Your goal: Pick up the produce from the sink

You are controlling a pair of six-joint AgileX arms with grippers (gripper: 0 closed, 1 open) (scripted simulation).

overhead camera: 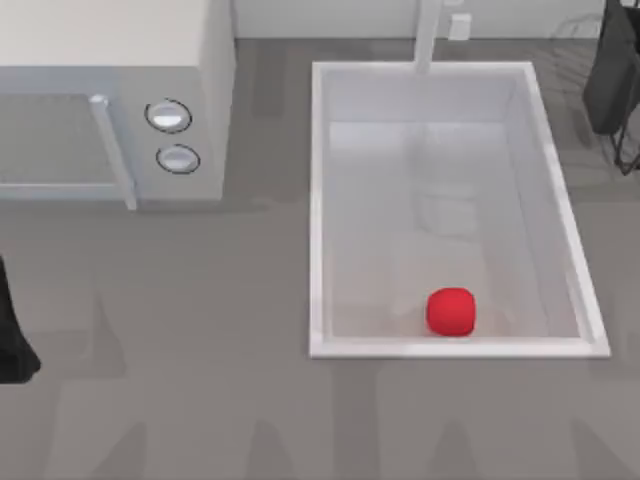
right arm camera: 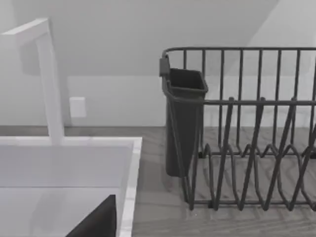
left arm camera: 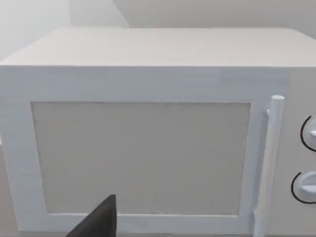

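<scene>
The produce (overhead camera: 451, 311), a small bright-red rounded blob, lies on the floor of the sink (overhead camera: 318, 200) close to its near wall, slightly right of the middle. The sink is a large white rectangular basin with a thick pale rim (right arm camera: 129, 173). My left arm (overhead camera: 12, 335) is a dark shape at the table's left edge, far from the sink. A dark part of my left gripper (left arm camera: 98, 223) faces the microwave's door. A dark part of my right gripper (right arm camera: 98, 222) hangs by the sink's rim, facing the dish rack. Nothing is held by either one.
A white microwave (overhead camera: 110, 100) with two round knobs (overhead camera: 168, 116) and a bar handle (left arm camera: 270, 163) stands left of the sink. A white faucet (right arm camera: 49, 84) rises at the sink's back rim. A dark wire dish rack (right arm camera: 247, 128) with a cutlery cup (overhead camera: 612, 70) stands at the back right.
</scene>
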